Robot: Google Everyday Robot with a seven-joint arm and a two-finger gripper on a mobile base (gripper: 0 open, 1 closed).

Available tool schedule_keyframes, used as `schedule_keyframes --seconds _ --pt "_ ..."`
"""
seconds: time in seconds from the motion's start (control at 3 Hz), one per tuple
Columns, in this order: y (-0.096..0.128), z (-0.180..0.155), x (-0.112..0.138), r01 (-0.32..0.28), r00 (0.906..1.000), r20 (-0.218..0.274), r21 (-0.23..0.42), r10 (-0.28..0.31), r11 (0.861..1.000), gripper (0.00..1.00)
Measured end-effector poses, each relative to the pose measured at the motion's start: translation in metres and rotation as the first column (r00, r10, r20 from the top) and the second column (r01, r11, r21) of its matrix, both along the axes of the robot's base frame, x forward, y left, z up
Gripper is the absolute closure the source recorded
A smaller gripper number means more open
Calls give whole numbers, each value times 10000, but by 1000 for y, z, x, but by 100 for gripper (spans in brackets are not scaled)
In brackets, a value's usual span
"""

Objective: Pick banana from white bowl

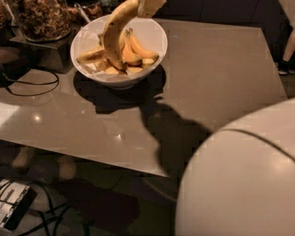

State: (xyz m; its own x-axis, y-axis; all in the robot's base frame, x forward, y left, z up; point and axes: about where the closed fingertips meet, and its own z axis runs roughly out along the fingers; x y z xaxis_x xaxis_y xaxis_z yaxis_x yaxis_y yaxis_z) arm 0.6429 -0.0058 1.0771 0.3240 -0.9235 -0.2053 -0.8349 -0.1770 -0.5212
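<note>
The long, curved pale-yellow banana [113, 34] hangs in the air over the white bowl [156, 34]. Its upper end is at the top edge of the view and its lower tip is down among the fruit. My gripper [148, 5] shows only as a pale wedge at the top edge, shut on the banana's upper end. Shorter orange-yellow bananas [136, 48] still lie in the bowl, which stands near the back edge of the grey-brown table [207, 83].
A glass jar of brown nuts [44, 18] stands on a dark stand left of the bowl. A black cable [27, 87] loops over the table's left side. My arm's white shell [244, 184] fills the lower right. The table's front edge runs diagonally below the bowl, with floor clutter beneath.
</note>
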Motion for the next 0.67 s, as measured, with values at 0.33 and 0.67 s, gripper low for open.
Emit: schedule_keyframes --seconds 0.33,0.67 --pt "-1 11 -20 -41 10000 13 696 40 9976 100" --pt "-2 13 -22 -44 10000 30 726 42 9973 100"
